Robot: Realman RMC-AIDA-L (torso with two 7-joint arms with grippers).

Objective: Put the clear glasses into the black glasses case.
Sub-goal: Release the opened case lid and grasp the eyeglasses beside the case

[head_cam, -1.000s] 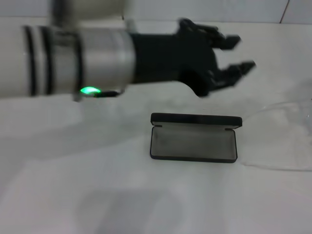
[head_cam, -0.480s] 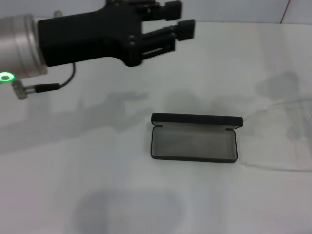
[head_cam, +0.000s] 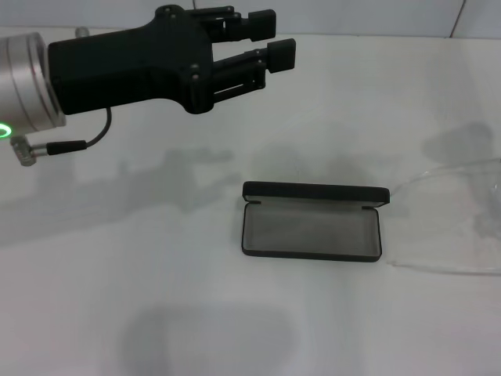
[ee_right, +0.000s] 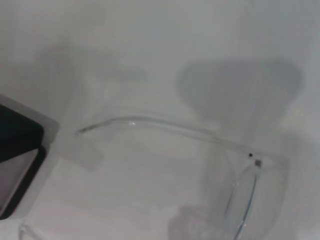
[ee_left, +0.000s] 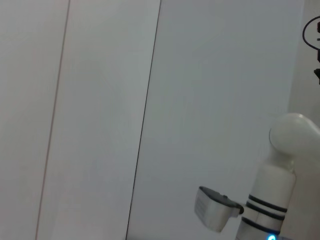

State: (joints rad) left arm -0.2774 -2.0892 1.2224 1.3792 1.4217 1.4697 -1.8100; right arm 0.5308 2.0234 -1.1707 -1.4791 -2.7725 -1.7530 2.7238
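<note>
We find the left gripper [head_cam: 270, 41] in the upper left of the head view, raised above the white table [head_cam: 156, 266] and reaching toward the upper middle of the frame. Its two black fingers [head_cam: 282, 56] stand apart with a moderate gap between them; nothing sits in that gap and the fingers touch nothing. A green light shows on the silver wrist section at the left edge.

The black glasses case [head_cam: 311, 221] lies in the middle of the head view, lid thrown back toward the top of the frame, its grey lining exposed. We see nothing inside the case. It is well apart from the left gripper, lower and to the right of it.

The clear glasses [head_cam: 458, 223] rest on the table at the right edge of the head view, just beside the case's right end. One thin arm runs from near the case's upper right corner toward the right edge; the other runs from near its lower right corner. In the right wrist view the clear glasses [ee_right: 200, 150] fill the middle and lower right of the frame, a corner of the case [ee_right: 17, 160] showing at the left edge.

The right gripper appears in no view, so we cannot tell its opening. The left wrist view shows only a pale wall [ee_left: 100, 100] and part of the robot's body [ee_left: 280, 180].
</note>
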